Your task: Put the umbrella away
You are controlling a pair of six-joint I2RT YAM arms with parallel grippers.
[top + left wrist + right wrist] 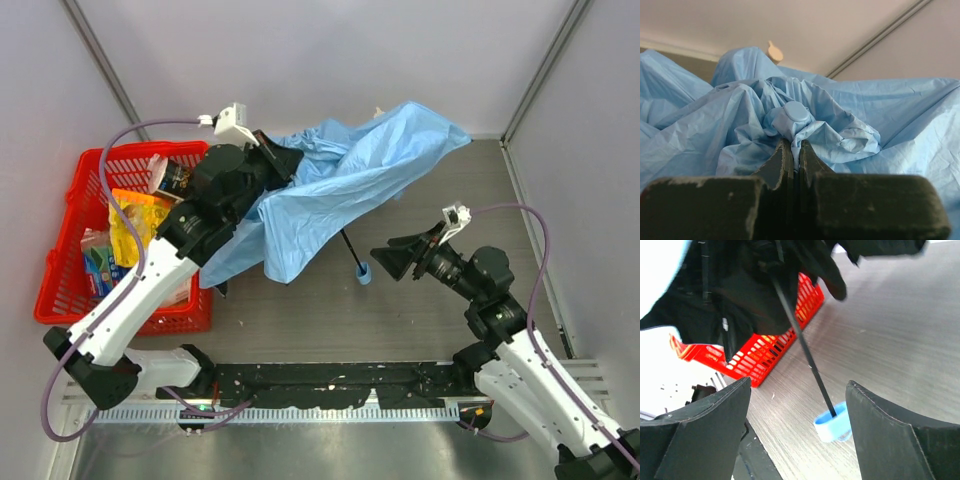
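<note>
While the umbrella [340, 190] hangs half-open above the table [450, 180] just beside the red basket [60, 290], its blue fabric [865, 115] is crumpled in a heap, spreading away from the basket. The left gripper [795, 150] reaches over the basket's far corner into the heap. Its fingers [777, 165] are pressed together just under a round blue cap [796, 114], apparently with a thin fold of fabric pinched between them, though the seam is hard to read. The black shaft [805, 355] slants out from under the fabric, away from the basket, down to the small blue handle [832, 421] hanging above the table. The right gripper [797, 390] is on the handle's far side from the basket, fingers spread wide and holding nothing. The handle sits in the gap between them, closer to one finger, apparently not touching.
</note>
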